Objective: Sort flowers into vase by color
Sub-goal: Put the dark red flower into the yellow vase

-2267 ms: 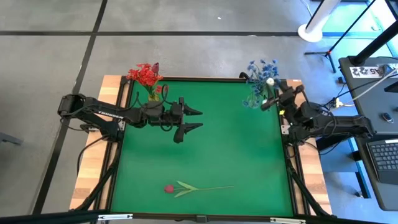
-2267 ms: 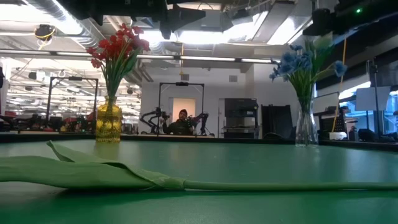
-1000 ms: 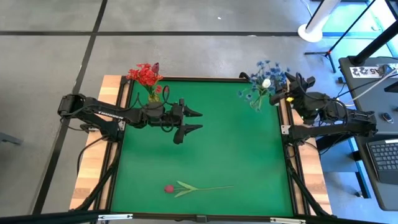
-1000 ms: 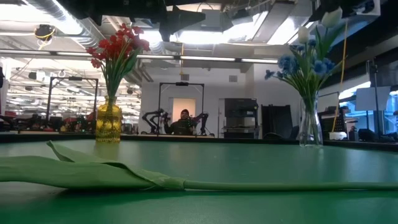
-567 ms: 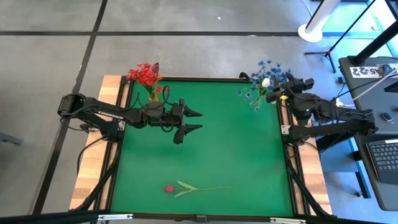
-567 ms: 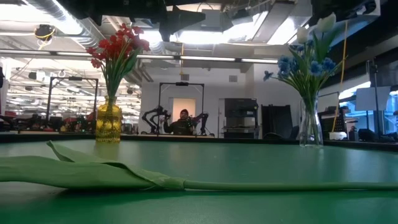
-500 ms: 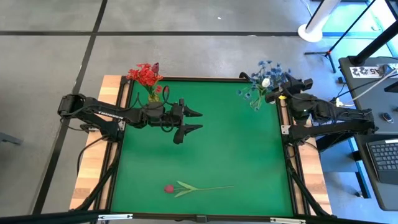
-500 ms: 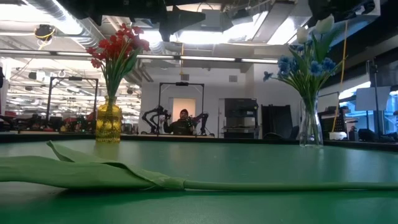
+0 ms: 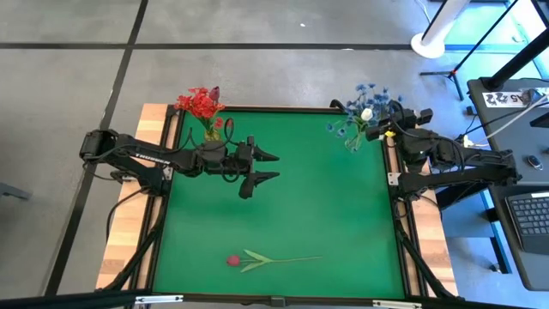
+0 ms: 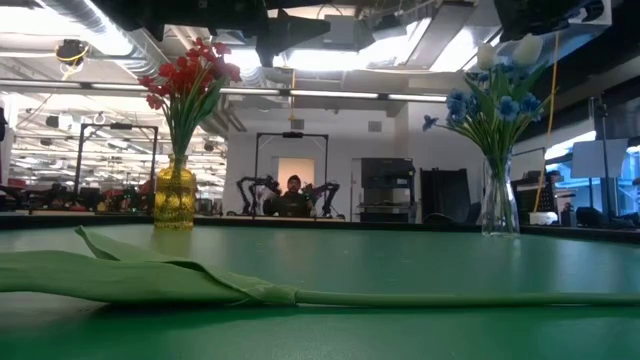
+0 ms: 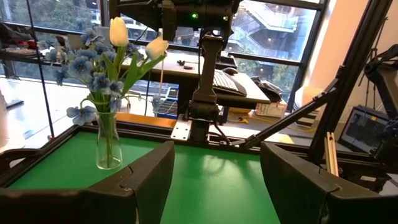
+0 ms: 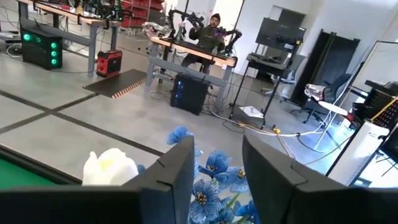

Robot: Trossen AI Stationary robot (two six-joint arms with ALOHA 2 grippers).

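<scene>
Jaws of right gripper narrowly parted above blue flowers, empty; left gripper jaws wide

We count two vases on the green table: one yellow vase of red flowers, one clear vase of blue flowers with two white tulip buds, one loose red-pink tulip stem near the table's front edge

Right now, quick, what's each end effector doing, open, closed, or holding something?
Left end effector: open, empty, above the mat.
Right end effector: open, empty, over the blue flowers.
</scene>
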